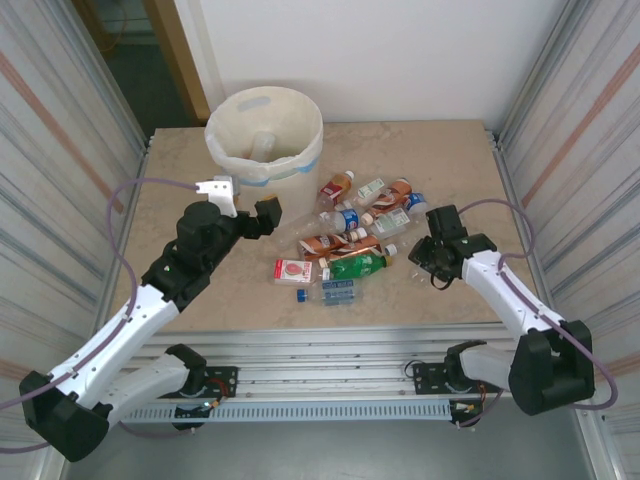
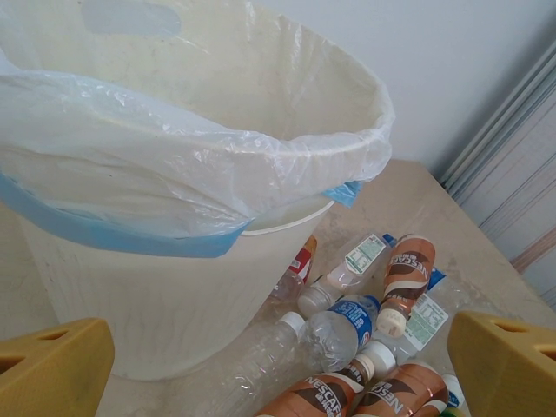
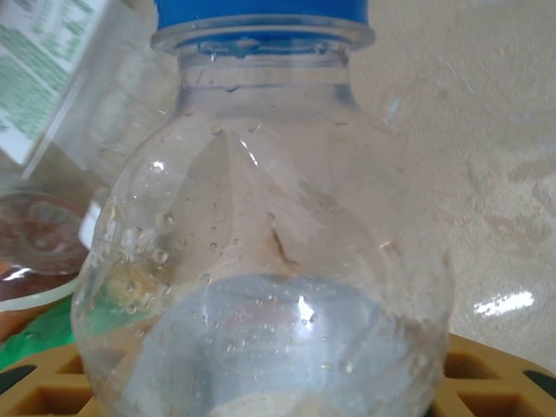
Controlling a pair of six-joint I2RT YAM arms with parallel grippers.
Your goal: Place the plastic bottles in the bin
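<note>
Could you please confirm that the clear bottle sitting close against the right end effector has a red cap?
Not quite: the cap is blue, not red, as the right wrist view shows. The clear bottle does sit close against the right end effector.

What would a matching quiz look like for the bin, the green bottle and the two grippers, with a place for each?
1 bin
2 left gripper
3 right gripper
4 green bottle

A right of the pile, at a blue-capped clear bottle
B lying in the pile's near part
C back left of the table
D open, near side of the bin

Pairs: 1-C, 2-D, 3-A, 4-B
</note>
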